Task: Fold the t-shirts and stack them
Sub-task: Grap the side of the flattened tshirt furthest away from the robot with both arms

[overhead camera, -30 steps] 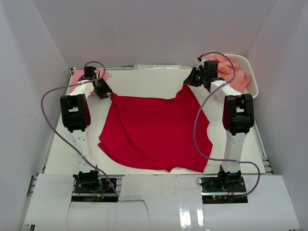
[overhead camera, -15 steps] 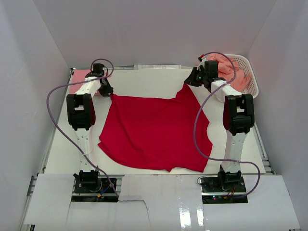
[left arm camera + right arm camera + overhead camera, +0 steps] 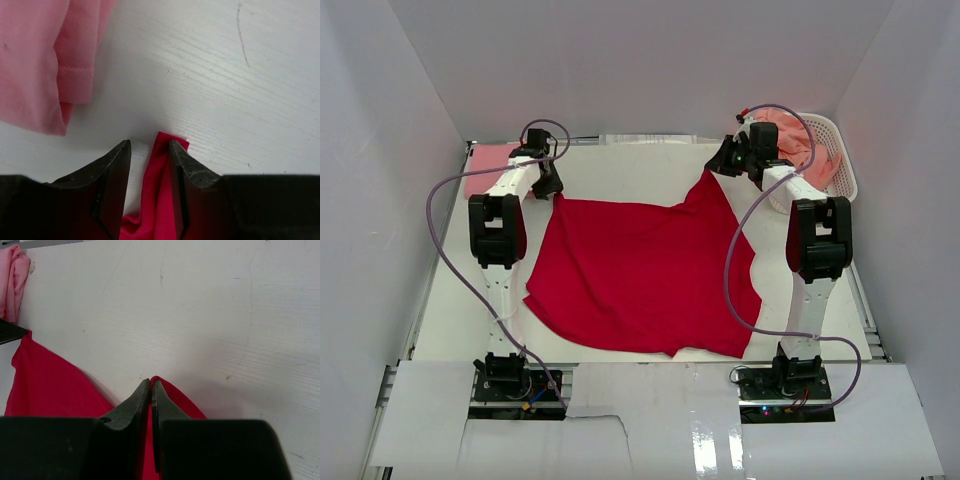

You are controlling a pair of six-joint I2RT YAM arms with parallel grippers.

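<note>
Nearest the arm bases, the bright red soft-cloth t-shirt (image 3: 640, 275) lies spread and slightly rumpled over the middle of the white table (image 3: 640, 165). Its long far edge runs left to right between the two tools, and its body lies on the near side of both. At the far left corner of that edge, the left tool (image 3: 150, 147) stands with its jaws apart. A narrow tongue of red cloth points away between its fingers (image 3: 112, 165), lying against one of them with bare table showing beside the other, so the corner is straddled rather than pinched. At the far right corner, the right tool (image 3: 150, 382) is closed on the cloth, which rises to a small peak at its tips. The coming move appears to turn on the left corner. The left arm is the nearer one, and its jaws need only close to match the right-hand hold. Just beyond and to the left lies a folded light pink shirt (image 3: 40, 65), near but apart, which a stray reach could snag. Behind the right tool, a white latticed plastic basket (image 3: 840, 170) holds salmon-orange shirts (image 3: 785, 135).
</note>
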